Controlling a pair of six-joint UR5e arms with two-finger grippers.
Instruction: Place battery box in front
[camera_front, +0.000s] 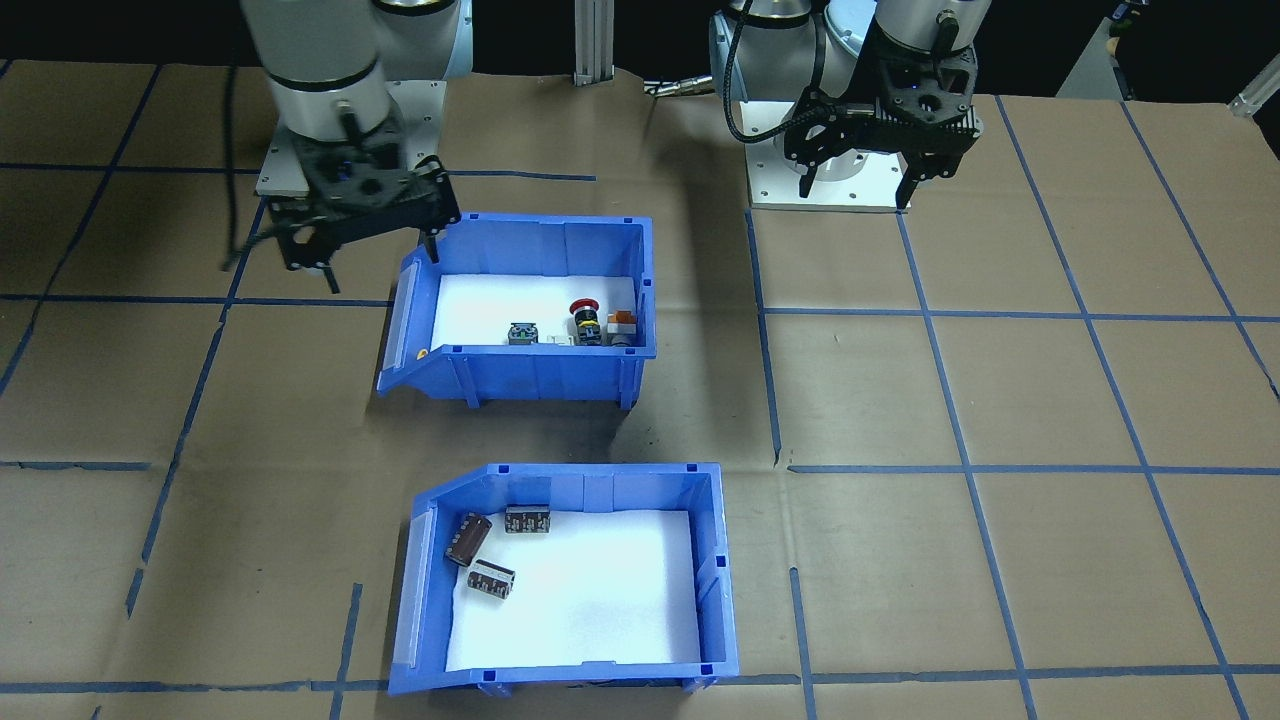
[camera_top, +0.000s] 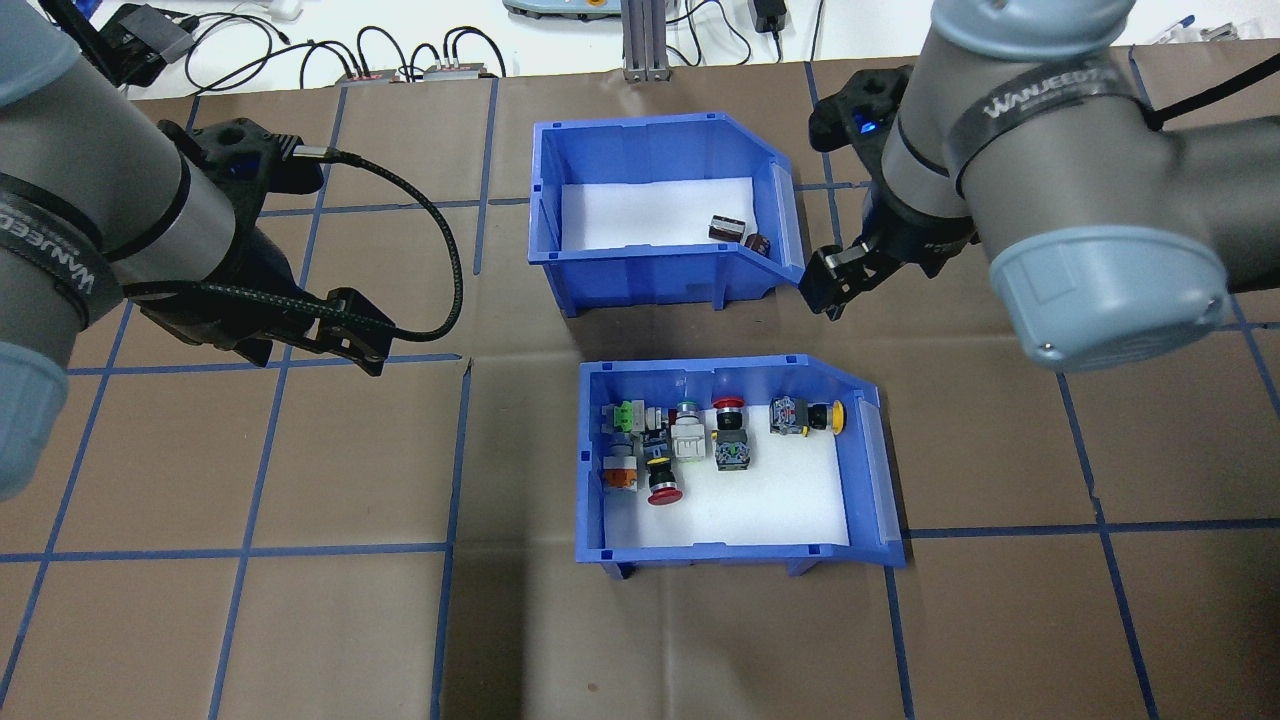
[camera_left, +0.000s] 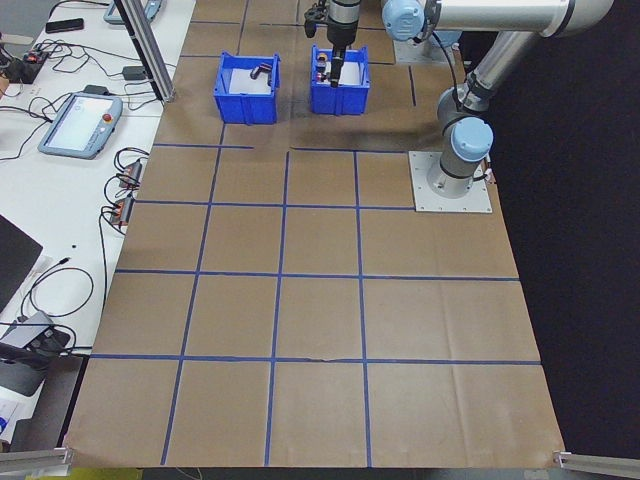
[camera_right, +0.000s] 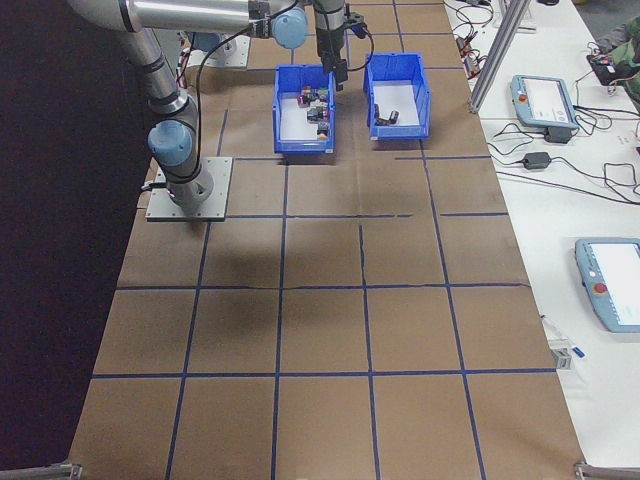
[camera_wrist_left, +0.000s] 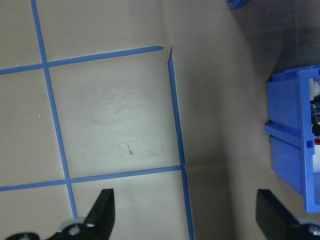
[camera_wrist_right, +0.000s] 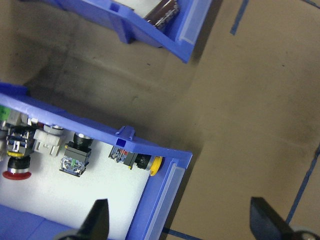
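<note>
Positioning comes first: the left gripper (camera_top: 345, 340) hangs over bare brown paper well apart from both bins, fingers apart and holding nothing, so it appears to have no part in this step. The right gripper (camera_top: 835, 285) hovers with its fingers spread and empty, well short of the battery box (camera_top: 660, 270) and above the front corner of the button bin (camera_top: 740, 545).

Judged from the task, the battery box, which sits on the far side of the button bin from the robot, has yet to be gripped. Recommended procedure: lower the right gripper so that one finger drops inside the box wall and the other outside it, close on the rim, then lift or slide the box level. Tilting would let the loose cells (camera_front: 490, 550) slide toward the cut-away front.

Both bins are rigid blue moulded plastic with ribbed walls, a sloped open front with a clear lip, and a flat white foam liner. The cells are small dark-brown rectangular blocks lying on their sides. The table (camera_top: 250, 620) is covered in matte brown paper gridded with blue tape.
</note>
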